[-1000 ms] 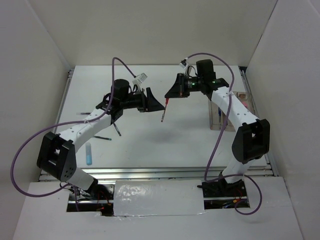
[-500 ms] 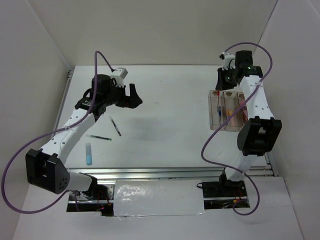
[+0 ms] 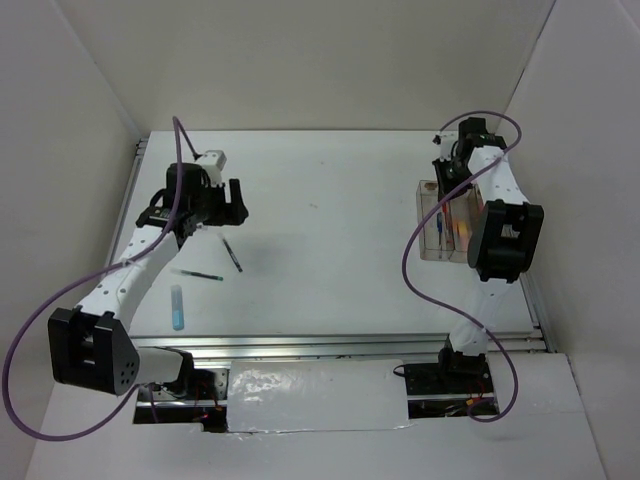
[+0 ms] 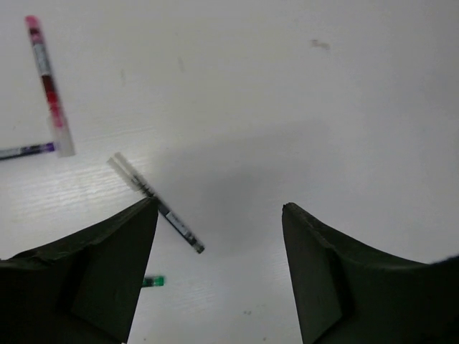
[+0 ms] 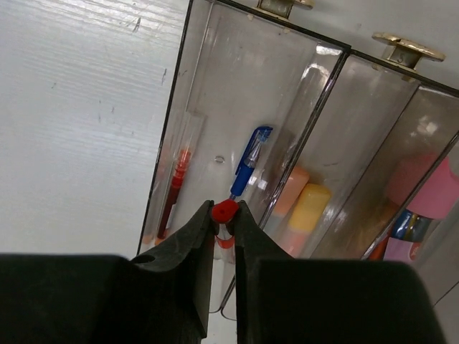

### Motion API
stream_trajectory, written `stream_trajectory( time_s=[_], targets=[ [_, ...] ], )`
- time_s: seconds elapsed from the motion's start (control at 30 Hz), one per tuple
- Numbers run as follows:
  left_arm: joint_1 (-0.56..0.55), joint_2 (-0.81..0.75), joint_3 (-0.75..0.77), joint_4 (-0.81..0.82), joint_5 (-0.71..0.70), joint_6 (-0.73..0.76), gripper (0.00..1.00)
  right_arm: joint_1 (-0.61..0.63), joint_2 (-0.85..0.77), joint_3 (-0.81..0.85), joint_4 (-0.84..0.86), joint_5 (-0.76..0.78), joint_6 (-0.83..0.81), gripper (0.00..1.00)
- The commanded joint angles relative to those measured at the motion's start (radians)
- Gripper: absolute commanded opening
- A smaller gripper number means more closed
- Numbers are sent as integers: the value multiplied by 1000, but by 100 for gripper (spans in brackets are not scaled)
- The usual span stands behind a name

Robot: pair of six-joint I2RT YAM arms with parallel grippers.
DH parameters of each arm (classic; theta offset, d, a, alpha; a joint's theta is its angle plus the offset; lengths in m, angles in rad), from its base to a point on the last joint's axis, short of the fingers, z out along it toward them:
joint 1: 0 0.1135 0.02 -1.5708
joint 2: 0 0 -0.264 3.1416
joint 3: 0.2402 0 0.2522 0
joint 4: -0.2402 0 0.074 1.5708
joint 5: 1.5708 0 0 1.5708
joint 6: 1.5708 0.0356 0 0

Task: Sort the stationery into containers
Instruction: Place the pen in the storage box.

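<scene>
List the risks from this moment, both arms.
1. The right end effector pinches the red-capped pen only by its end above the left bin. On release it may tip over the divider into the marker bin.
2. The left end effector is open, with the thin pen beside one finger, off centre. Closing may nudge it away.

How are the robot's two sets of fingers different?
The left arm's dark fingers are spread wide and empty, above the white table. The right arm's dark fingers are pinched on a thin red-tipped pen, above the clear plastic bins. Both pairs are dark wedges.
</scene>
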Motion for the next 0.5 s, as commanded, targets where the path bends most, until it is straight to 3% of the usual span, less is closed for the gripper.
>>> stream_trajectory(
  time_s=[0.0,0.1,0.13,0.27,0.47],
  targets=[
    [26,-13,-28,-55,-146,-96,81,14,14,49,-1,28,18,14],
    [34,51,-40,-127,-237,-154,80,15,40,54,-4,43,40,47],
    [39,68,-43,-147,-243,-165,80,17,50,55,-7,43,43,50],
    [83,147,-52,-150,-229,-197,77,27,42,54,-10,40,64,59],
    [85,358,72,-219,-255,-222,69,46,-44,52,-35,-27,90,60]
  ],
)
